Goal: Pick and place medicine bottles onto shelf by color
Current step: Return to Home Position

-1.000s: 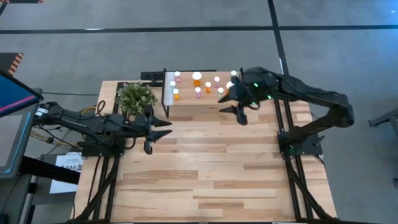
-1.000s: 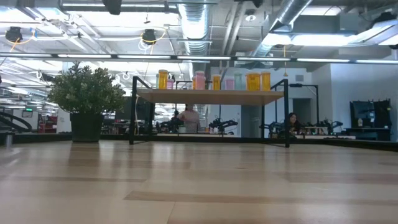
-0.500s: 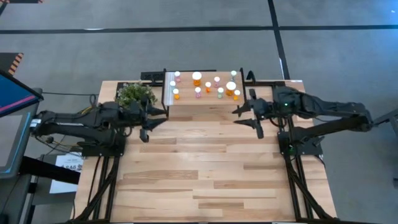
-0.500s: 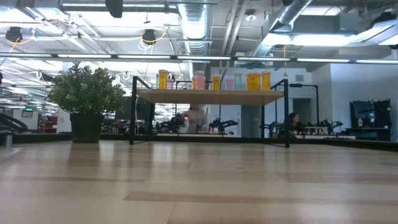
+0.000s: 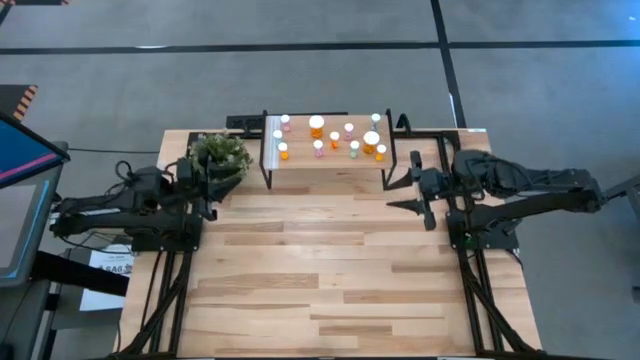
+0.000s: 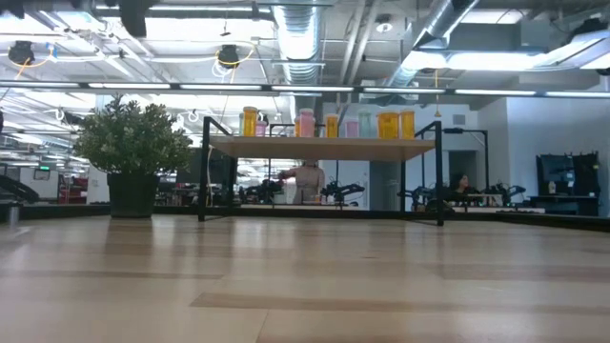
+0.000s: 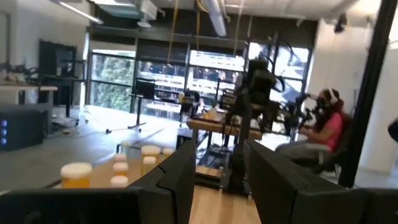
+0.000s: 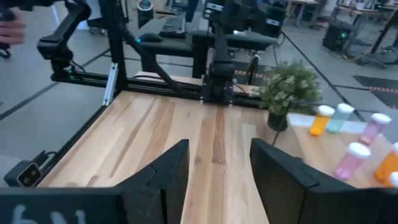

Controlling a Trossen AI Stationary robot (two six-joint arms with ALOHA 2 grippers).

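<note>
Shelf: the shelf [image 5: 302, 135] stands at the far edge of the table [image 5: 330, 270], between the two arms, its light wood board raised on thin black legs.
Bottles: the medicine bottles [image 5: 316, 124] are up on that board, all upright with their white caps showing, spread from one end to the other.
Colours from above: a wide orange bottle [image 5: 371, 140] sits toward the right end, a small pink bottle [image 5: 318, 147] is near the middle, a small green bottle [image 5: 354, 148] stands between those two, and small orange ones are scattered among them.
Colours from table height: they read as a line along the top, with orange at the left end, then pinks, an orange and a pale one, then two orange bottles at the right end.
Left gripper: the left gripper [image 7: 217, 146] hangs at the table's left side, just beside the potted plant [image 5: 218, 153] and to the left of the shelf. Its fingers are spread apart with nothing between them.
Right gripper: the right gripper [image 8: 219, 144] hangs over the table's right edge, near the shelf's right legs but clear of the board. Its fingers are spread too, and they are empty.
Plant: it stands on the table just beside the shelf's left end.
Room: a person [image 6: 307, 181] shows behind the shelf, beyond the table.
</note>
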